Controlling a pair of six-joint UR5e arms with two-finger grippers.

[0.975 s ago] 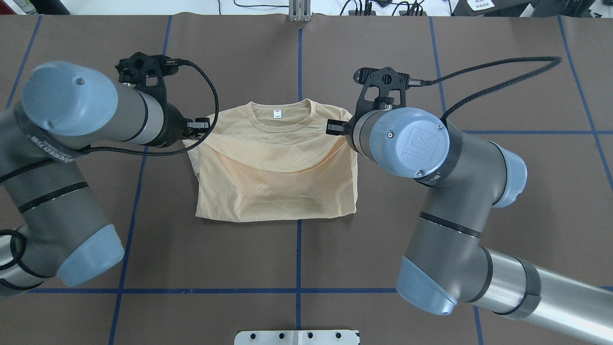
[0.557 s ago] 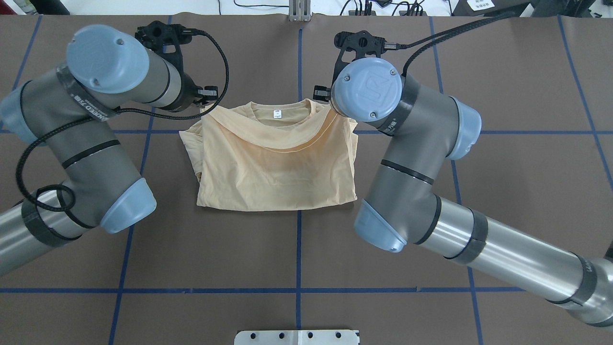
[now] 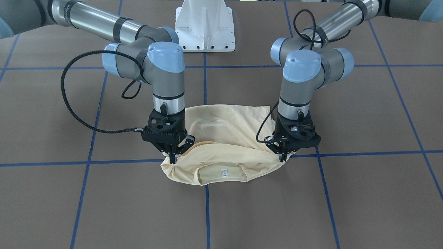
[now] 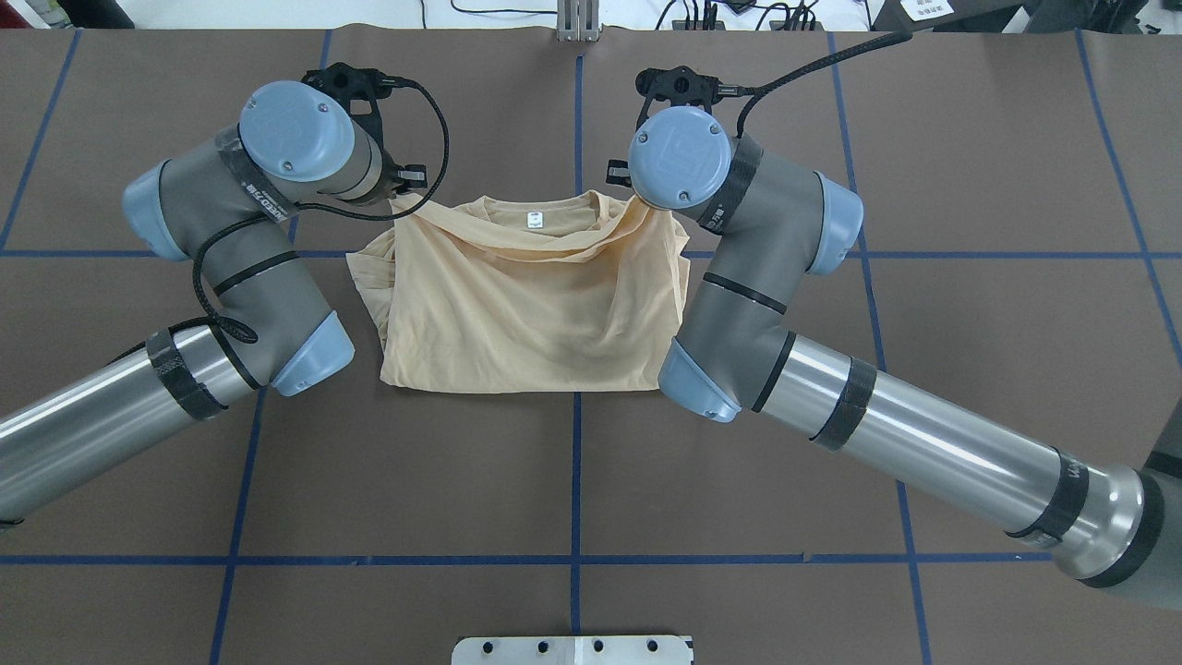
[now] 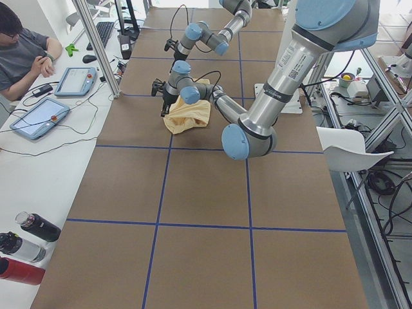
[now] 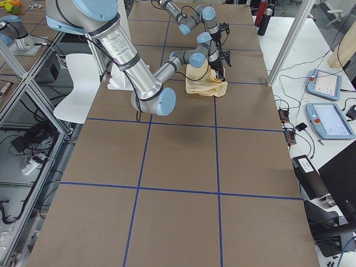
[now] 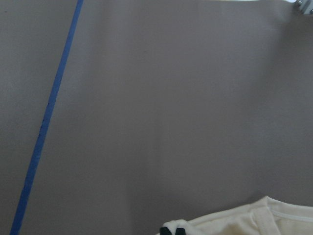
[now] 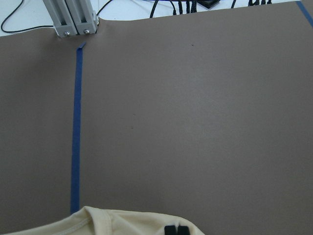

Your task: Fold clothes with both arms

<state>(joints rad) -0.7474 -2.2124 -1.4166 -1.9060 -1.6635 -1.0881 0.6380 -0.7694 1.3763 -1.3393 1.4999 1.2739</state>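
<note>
The clothes are one cream-yellow shirt [image 4: 517,305] lying folded on the brown table, its lower edge drawn up over the body to the collar with the white neck label [image 4: 534,219]. My left gripper [image 3: 284,157] is shut on one corner of that raised edge. My right gripper [image 3: 172,159] is shut on the other corner. Both point down at a slant, just above the table beside the collar. In the left wrist view the black fingertips [image 7: 173,230] pinch cream cloth, and the right wrist view shows the same [image 8: 176,229]. The print is hidden.
Blue tape lines [image 4: 576,480] divide the brown table. The white pedestal base [image 3: 205,27] stands behind the shirt. An aluminium post [image 8: 73,19] and cables sit at the far edge. A person [image 5: 22,55] sits at a side table with tablets; bottles [image 5: 26,238] lie nearby.
Both arms have carried the shirt's raised edge further away from the robot's base, up to the collar, and lowered it. The fold now covers most of the body.
</note>
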